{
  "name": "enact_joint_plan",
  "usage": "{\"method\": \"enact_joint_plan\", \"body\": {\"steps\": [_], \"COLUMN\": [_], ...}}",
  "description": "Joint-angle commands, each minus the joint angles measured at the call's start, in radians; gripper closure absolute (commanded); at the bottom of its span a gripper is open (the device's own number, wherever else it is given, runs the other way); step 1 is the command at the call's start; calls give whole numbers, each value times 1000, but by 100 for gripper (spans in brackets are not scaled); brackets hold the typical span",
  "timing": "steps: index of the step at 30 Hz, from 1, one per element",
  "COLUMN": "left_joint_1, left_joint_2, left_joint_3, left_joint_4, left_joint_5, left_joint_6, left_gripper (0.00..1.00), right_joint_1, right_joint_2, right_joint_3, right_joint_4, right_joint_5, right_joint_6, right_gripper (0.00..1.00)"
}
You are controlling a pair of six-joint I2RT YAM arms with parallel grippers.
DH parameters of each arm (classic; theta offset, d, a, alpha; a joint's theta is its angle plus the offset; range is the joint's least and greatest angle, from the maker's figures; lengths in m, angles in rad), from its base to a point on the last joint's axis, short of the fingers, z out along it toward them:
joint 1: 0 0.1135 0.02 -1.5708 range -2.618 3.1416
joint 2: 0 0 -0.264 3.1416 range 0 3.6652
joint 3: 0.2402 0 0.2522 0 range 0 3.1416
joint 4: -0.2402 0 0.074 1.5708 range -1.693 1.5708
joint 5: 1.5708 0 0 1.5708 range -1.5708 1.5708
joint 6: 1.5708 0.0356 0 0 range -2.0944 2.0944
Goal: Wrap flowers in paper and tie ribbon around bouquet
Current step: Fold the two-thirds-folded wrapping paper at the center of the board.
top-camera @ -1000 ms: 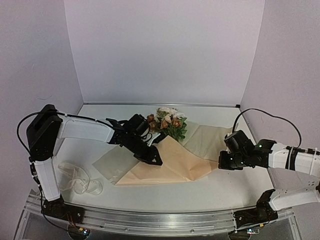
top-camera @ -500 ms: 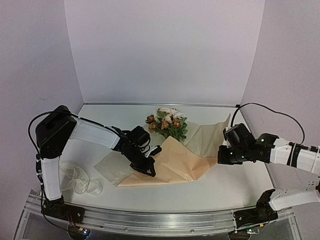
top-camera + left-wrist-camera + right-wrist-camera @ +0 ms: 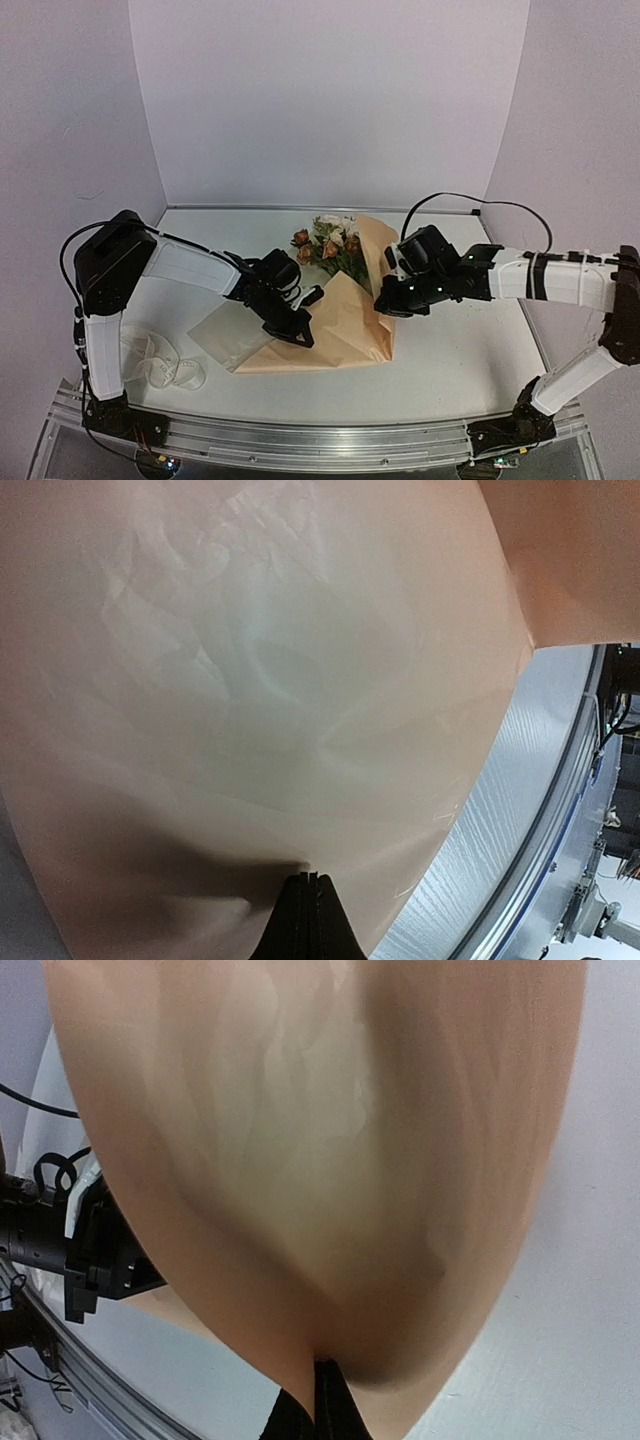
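In the middle of the top view, the paper (image 3: pixel 345 325) lies on the white table (image 3: pixel 460 365). Its right part is lifted into a tall fold just beside the flowers (image 3: pixel 332 240), whose heads show at upper centre, the stems lost behind the sheet. The left gripper (image 3: pixel 300 337) has its fingers pressed together, holding down the paper's near left part. The right gripper (image 3: pixel 384 305) pinches the raised fold's edge. The ribbon (image 3: pixel 160 368) lies loose at lower left, well apart.
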Motion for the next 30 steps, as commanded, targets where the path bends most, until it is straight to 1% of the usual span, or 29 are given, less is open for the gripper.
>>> {"method": "enact_joint_plan", "body": {"steps": [1,4,7,10,12,15,16,18,20,22,25,28,30], "left_joint_1": [18,41,74,114,151,209,225,246,256,258,258,258,258], "left_joint_2": [-44,-91,-151,-198,-222,-235,-233,-208,-168,-118,-73,-21,4], "left_joint_3": [-1,-21,-34,-27,-23,-5,7,59,130,205,271,341,378], "left_joint_4": [33,25,19,23,50,90,92,77,10,-45,-80,-139,-176], "left_joint_5": [-5,7,37,84,141,204,212,232,220,204,190,158,142], "left_joint_6": [-9,-9,-17,-36,-65,-108,-113,-107,-78,-41,-14,17,39], "left_gripper": [100,97,93,87,84,74,72,64,57,51,43,37,36], "right_joint_1": [4,4,3,4,4,4,4,4,3,4,5,5,6], "right_joint_2": [105,177,244,298,332,377,394,425,452,467,484,500,503], "right_joint_3": [50,71,100,122,136,159,166,187,201,213,227,245,249], "right_joint_4": [206,287,343,384,395,402,404,414,426,430,427,421,401], "right_joint_5": [-99,-125,-158,-180,-198,-229,-242,-279,-312,-332,-362,-399,-401], "right_joint_6": [86,107,129,150,154,156,158,161,165,166,163,162,151], "right_gripper": [100,100,100,100,100,100,100,100,100,100,100,100,100]}}
